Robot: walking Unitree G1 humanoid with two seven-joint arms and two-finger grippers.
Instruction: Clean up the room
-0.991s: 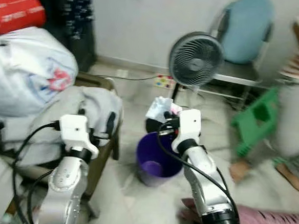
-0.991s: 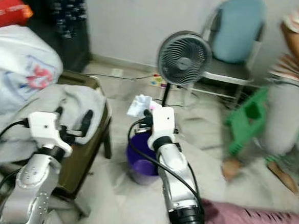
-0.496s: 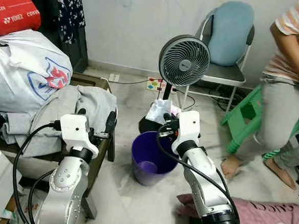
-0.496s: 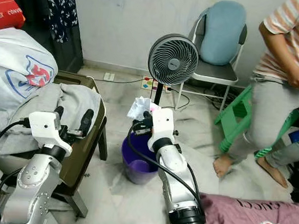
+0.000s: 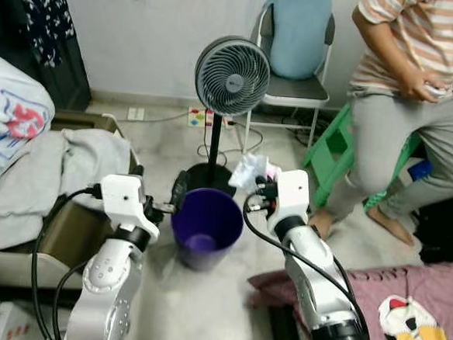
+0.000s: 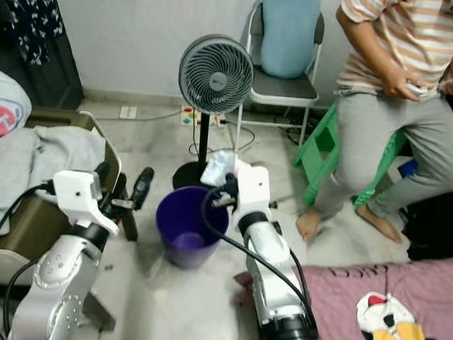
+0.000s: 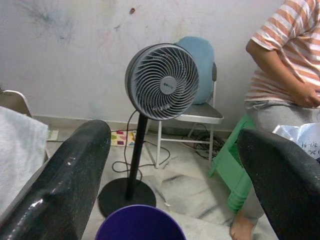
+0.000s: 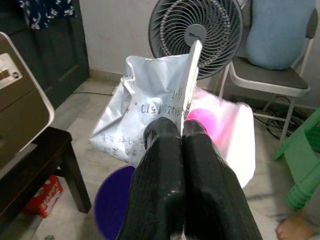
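My right fingers [image 8: 182, 165] are pressed together on a crumpled silver and pink wrapper [image 8: 165, 112], held up just past the far rim of the purple bin [image 5: 206, 225]. My left fingers [image 7: 75, 175] are spread wide apart with nothing between them, hovering beside the near left rim of the bin. The bin stands on the pale floor [image 5: 193, 308] between my two arms, open at the top. Close behind it stands a grey fan [image 5: 231, 75] on a black round base. A grey cloth [image 5: 48, 165] lies on a seat to my left. A person [image 5: 406, 97] sits to my right, on a green stool [image 5: 333, 150], and a pink blanket [image 5: 404, 299] lies near my right arm.
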